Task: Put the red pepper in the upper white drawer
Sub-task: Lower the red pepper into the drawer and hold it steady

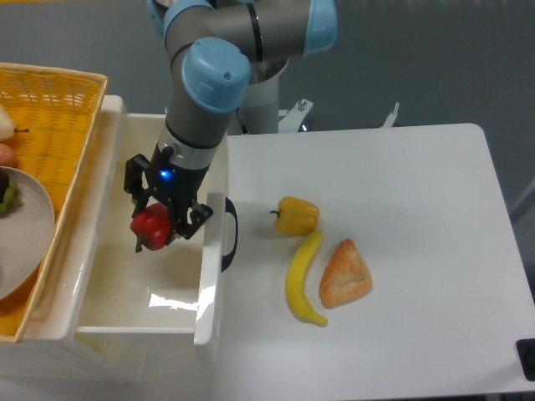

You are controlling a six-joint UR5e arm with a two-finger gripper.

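Note:
The red pepper (151, 227) is small and glossy. My gripper (159, 225) is shut on it and holds it inside the outline of the upper white drawer (125, 288), above its floor. The drawer is pulled open at the left of the table, with its dark curved handle (229, 234) on the front panel facing right. The pepper's stem shows at its lower left.
A yellow wicker basket (58, 100) with a grey plate (25, 242) sits over the drawer's left side. On the white table (401, 184) lie a yellow bell pepper (296, 215), a banana (303, 277) and a pastry (344, 273).

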